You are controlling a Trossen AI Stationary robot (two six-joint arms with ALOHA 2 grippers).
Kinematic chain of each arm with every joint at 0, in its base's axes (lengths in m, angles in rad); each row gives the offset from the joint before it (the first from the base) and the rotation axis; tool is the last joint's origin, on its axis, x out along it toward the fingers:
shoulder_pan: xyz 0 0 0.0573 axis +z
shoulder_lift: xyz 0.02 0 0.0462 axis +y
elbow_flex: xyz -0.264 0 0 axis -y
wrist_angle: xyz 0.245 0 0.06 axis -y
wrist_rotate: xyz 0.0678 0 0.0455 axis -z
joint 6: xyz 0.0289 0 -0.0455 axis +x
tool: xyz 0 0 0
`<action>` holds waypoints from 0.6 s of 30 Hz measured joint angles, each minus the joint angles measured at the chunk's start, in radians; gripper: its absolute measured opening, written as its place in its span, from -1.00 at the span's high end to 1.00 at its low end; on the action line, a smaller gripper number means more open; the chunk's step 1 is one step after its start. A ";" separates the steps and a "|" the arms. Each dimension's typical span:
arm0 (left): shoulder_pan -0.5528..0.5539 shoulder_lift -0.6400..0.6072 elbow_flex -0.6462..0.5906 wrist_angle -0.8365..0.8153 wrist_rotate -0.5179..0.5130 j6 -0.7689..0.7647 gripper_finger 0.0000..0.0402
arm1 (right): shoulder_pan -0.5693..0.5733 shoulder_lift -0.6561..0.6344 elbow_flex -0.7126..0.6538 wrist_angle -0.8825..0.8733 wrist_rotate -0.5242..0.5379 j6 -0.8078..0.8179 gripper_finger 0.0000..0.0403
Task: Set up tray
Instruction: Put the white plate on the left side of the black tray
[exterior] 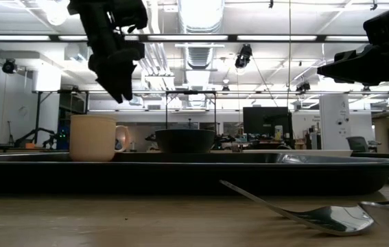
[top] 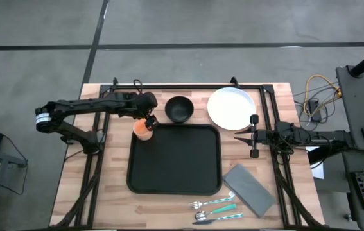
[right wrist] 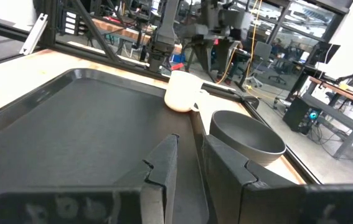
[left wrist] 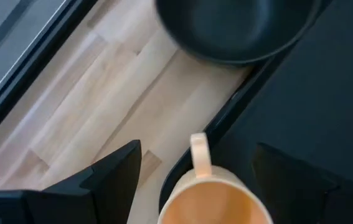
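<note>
The tray (top: pixel 174 158) is seen lying flat mid-table, its long sides running left to right, its floor bare. A peach mug (top: pixel 143 129) is placed at the tray's far-left corner, upright; whether it stands on the rim or just inside cannot be told from above, though in the low view the mug (exterior: pixel 93 138) appears to sit at rim level. The left gripper (top: pixel 149 120) is held directly above the mug, fingers spread wide on either side of it and raised clear, nothing gripped; in the left wrist view the mug (left wrist: pixel 216 200) is framed between the two dark fingers (left wrist: pixel 111 177) without contact.

A black bowl (top: pixel 179 109) is set just beyond the tray's far edge, near the mug. A white plate (top: pixel 231 108) is seen past the tray's far-right corner. The right gripper (top: pixel 253 136) is parked just off the tray's right edge, near the plate, its fingers drawn close with a narrow gap and holding nothing.

A grey napkin (top: pixel 250 190) is laid off the tray's near-right corner, angled. Teal-handled cutlery (top: pixel 215 210) is lined up beside the napkin, just in front of the tray's near edge.
</note>
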 joint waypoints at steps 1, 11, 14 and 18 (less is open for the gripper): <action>0.000 0.000 0.004 0.006 0.009 0.023 -0.39 | 0.000 0.000 0.000 0.000 0.000 0.000 0.66; -0.001 0.005 0.007 0.148 0.166 0.291 -0.39 | 0.000 0.000 0.000 0.000 0.000 0.000 0.66; 0.000 0.018 0.007 0.172 0.178 0.328 -0.39 | 0.000 0.000 0.000 0.000 0.000 0.000 0.66; 0.000 0.041 0.007 0.192 0.177 0.371 -0.39 | 0.000 0.000 0.000 0.000 -0.001 0.000 0.66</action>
